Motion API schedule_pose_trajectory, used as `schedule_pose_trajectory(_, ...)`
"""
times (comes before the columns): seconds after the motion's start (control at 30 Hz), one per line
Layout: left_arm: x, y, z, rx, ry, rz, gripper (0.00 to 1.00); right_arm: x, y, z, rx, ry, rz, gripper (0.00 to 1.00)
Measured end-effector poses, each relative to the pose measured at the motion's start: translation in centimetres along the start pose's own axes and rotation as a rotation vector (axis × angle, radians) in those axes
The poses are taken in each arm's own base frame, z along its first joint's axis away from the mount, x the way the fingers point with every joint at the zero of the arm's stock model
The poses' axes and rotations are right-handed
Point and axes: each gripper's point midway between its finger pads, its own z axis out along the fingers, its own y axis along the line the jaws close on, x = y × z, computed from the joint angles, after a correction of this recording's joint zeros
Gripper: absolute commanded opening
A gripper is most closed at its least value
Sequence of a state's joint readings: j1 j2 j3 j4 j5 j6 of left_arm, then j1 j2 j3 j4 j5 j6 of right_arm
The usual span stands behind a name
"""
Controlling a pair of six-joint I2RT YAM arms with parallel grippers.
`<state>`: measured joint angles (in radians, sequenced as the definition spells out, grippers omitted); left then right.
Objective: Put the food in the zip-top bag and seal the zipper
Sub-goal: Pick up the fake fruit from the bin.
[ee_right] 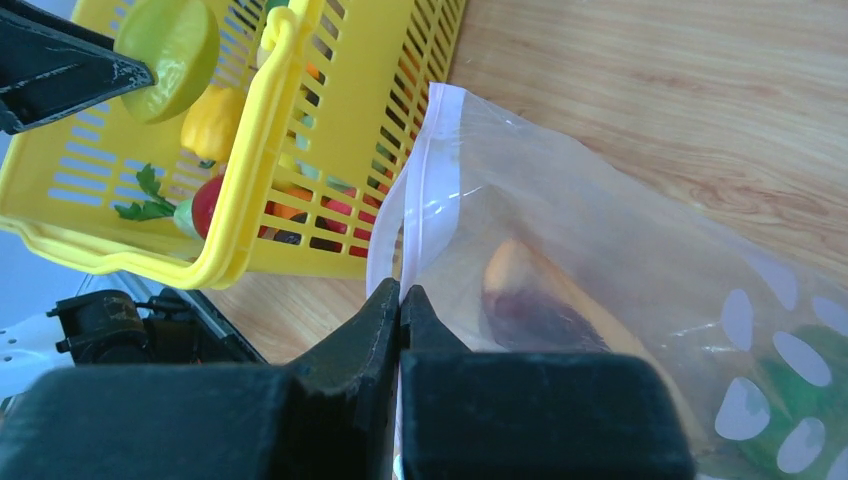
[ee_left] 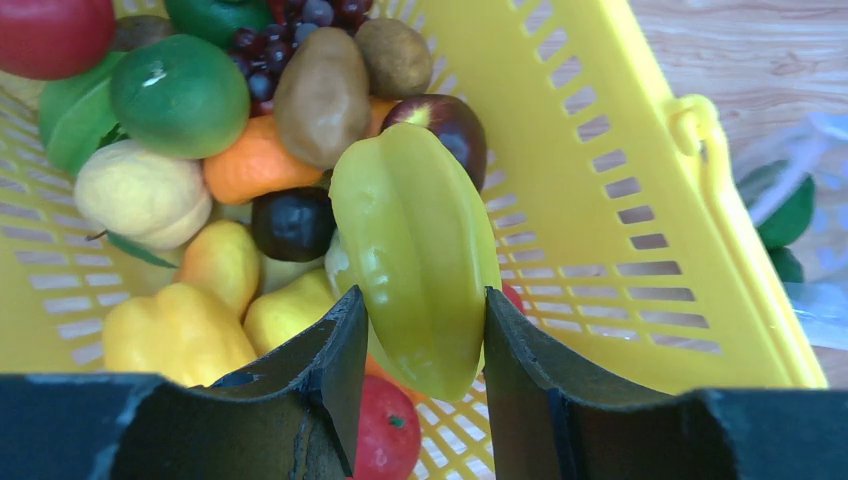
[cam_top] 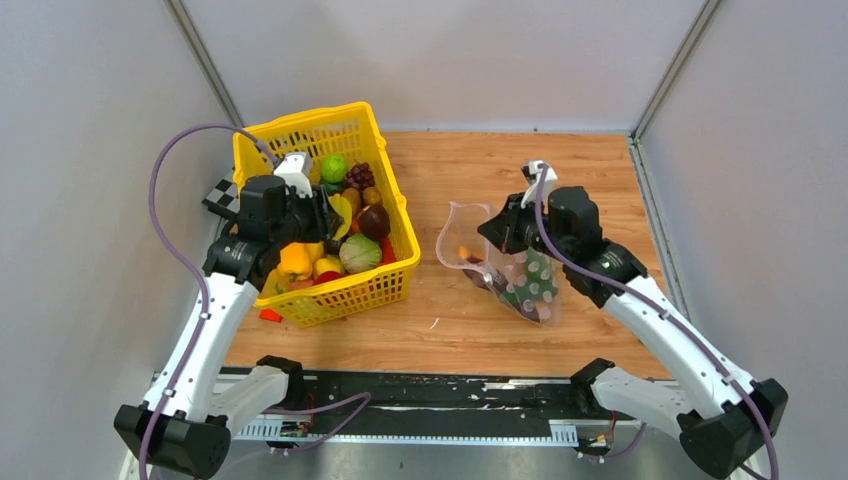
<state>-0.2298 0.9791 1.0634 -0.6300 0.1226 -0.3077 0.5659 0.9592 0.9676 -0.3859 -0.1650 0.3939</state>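
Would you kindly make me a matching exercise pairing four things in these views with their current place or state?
1 star fruit
2 zip-top bag
3 basket
4 lime

A pinched at its rim by the right gripper
B lying loose inside the basket
C gripped by the left gripper
D standing on the table beside the bag

Pairs: 1-C, 2-A, 3-D, 4-B

Left arm [cam_top: 205, 335] and right arm [cam_top: 665, 325]: white tubular links joined by black joint housings, each rising from a black base [cam_top: 165, 440]. A thin purple cable [cam_top: 153, 190] runs outside each arm. A small white camera block [cam_top: 293, 168] caps each wrist. The fingers [ee_left: 315, 375] are matte black wedges with flat inner faces and curved backs.
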Motion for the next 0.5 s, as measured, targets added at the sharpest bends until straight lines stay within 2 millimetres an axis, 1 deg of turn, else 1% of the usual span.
schedule_pose_trajectory(0.1, -0.2, -1.0, -0.2, 0.046, -0.003, -0.005, 0.42, 0.8, 0.3, 1.4, -0.026, 0.064, 0.012, 0.00)
schedule_pose_trajectory(0.17, -0.5, -2.0, -0.4, 0.085, -0.009, -0.005, 0.42, 1.2, 0.6, 1.6, -0.041, 0.083, 0.020, 0.00)
schedule_pose_trajectory(0.27, -1.2, -3.6, -0.9, 0.152, -0.023, 0.000, 0.42, 1.0, 0.9, 1.4, -0.054, 0.078, 0.024, 0.00)
schedule_pose_trajectory(0.37, -1.8, -5.8, -1.3, 0.238, -0.045, 0.009, 0.42, 0.9, 1.0, 1.3, -0.056, 0.073, 0.032, 0.00)
schedule_pose_trajectory(0.5, -1.8, -9.3, -1.8, 0.358, -0.053, 0.034, 0.42, 0.8, 1.2, 1.0, -0.064, 0.058, 0.040, 0.00)
